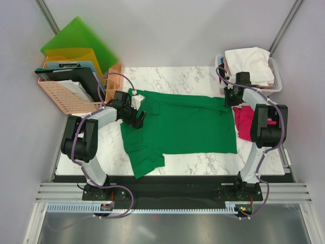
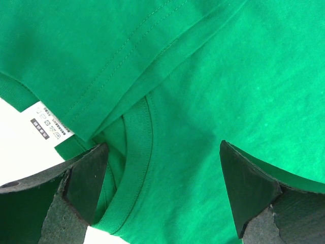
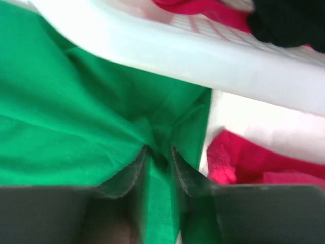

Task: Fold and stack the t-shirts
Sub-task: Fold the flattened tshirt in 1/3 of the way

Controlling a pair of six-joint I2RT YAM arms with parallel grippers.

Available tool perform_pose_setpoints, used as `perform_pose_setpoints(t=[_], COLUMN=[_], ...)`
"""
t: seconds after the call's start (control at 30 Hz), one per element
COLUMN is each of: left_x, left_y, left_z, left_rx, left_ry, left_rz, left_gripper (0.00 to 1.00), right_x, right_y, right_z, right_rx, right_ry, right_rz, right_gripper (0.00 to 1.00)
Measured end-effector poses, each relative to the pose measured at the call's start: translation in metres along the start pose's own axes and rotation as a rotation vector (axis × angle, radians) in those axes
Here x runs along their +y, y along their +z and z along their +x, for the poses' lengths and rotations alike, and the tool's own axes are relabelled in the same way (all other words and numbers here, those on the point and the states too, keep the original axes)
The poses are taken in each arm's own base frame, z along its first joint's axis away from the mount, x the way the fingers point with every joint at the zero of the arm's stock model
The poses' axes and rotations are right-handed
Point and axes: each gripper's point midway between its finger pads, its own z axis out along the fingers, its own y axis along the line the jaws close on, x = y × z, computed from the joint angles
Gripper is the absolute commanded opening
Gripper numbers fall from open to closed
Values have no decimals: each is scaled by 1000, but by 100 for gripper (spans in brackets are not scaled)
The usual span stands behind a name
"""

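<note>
In the top view we look steeply down from above and behind the arm bases (image 1: 101, 192), which lie along the bottom edge, and take in the whole table (image 1: 203, 161) with the green t-shirt (image 1: 188, 124) mid-frame. Our left wrist view hangs very close over that shirt's collar (image 2: 138, 152), the left gripper (image 2: 163, 152) framing the lower corners. Our right wrist view, close and blurred, faces the shirt's edge beneath the white basket (image 3: 203, 56), which the top view shows at upper right.

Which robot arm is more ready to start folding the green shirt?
Left, probably. The right tool is still opening over the green t-shirt's edge, while the left tool hangs open over the collar, gripping nothing.
</note>
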Motion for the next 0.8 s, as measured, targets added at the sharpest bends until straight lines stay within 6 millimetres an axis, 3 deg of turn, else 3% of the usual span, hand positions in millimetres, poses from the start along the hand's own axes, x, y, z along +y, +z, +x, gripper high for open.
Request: perform_pose_setpoints(t=[0.03,0.17,0.3,0.47,0.57,0.8], left_x=[0,-3,-4,-4,-4,-4], left_y=[0,0,0,0,0,0], left_z=[0,-1,-1,-1,-1,0], left_rx=[0,-4,-5,-7,-7,-5], left_ry=[0,0,0,0,0,0], left_rz=[2,17,20,22,23,21], left_gripper=[97,97,97,97,96,96], right_x=[-2,-7,-7,3,27,115], right_y=[0,-5,-22,-46,-49,-32], right_z=[1,-1,0,-14,-19,-21], right_rx=[3,-9,-31,-89,-102,-64], right_ry=[-2,-28,-47,-95,-149,-313], right_rz=[11,41,71,73,46,-76], right_gripper=[56,67,67,62,60,59])
